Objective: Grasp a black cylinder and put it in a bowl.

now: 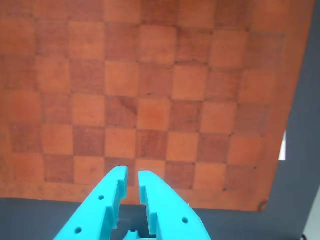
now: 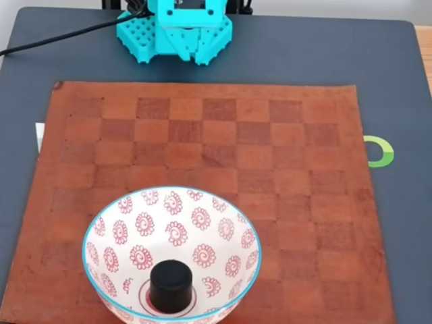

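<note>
Black cylinder (image 2: 171, 285) sits upright in the bowl (image 2: 101, 233), centre of its floor; task looks done.
My tool (image 1: 132, 176) is empty, fingers nearly together, retracted by my base, just off the near edge of the brown checkered mat (image 1: 150, 100). Best finish: stay retracted by my base (image 2: 177, 30). Mat is bare between base and bowl, dark desk (image 2: 405, 101) margins open.

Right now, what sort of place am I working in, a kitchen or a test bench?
Most likely a hobby tabletop test bench, not a kitchen: a dark table, a brown checkered mat, and a turquoise printed arm base. The bowl with the black cylinder inside looks like a prop.
</note>
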Controlling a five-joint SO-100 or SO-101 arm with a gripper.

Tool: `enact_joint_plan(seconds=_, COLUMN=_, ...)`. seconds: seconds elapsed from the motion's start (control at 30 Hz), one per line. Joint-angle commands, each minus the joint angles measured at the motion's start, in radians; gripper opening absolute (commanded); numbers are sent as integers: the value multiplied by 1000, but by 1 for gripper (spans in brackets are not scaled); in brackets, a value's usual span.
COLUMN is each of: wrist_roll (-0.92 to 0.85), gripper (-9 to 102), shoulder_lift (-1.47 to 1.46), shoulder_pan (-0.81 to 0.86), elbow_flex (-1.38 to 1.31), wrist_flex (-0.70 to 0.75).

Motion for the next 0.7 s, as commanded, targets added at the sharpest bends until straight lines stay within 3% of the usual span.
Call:
enact_joint_plan(seconds=0.0, wrist_roll=29, gripper=0, shoulder_lift=115, shoulder_pan=-11, elbow_flex=71, wrist_flex=-11)
enact_joint_plan(seconds=0.33, wrist_roll=94, gripper=0, shoulder_lift=492, shoulder_pan=-31, elbow_flex=313, wrist_flex=-9)
enact_joint_plan(seconds=0.67, wrist_roll=94, gripper=0, shoulder_lift=650, shoulder_pan=-29, elbow_flex=376, wrist_flex=-15)
